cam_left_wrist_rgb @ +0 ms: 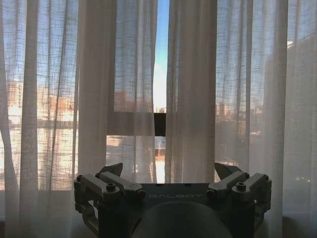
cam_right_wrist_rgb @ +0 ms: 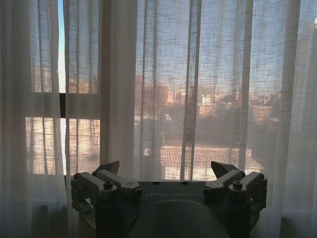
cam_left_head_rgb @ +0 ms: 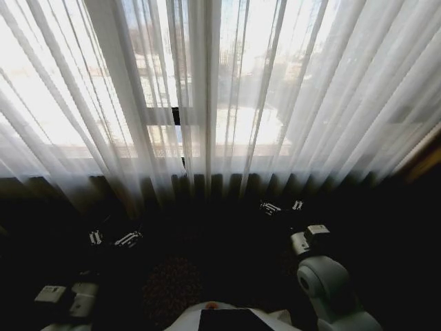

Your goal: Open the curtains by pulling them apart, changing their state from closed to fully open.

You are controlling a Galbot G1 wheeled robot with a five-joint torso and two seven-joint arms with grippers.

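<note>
Two sheer white curtains [cam_left_head_rgb: 227,89], woven and vertically pleated, span the whole window ahead, nearly closed. Left wrist view shows a thin gap between panels with blue sky and the dark window frame [cam_left_wrist_rgb: 159,124]; head view shows that seam slightly open too. Left gripper [cam_left_head_rgb: 110,238] and right gripper [cam_left_head_rgb: 281,206] hang low in shadow before the curtains, apart from the fabric, jaws spread wide and holding nothing, per both wrist views.
</note>
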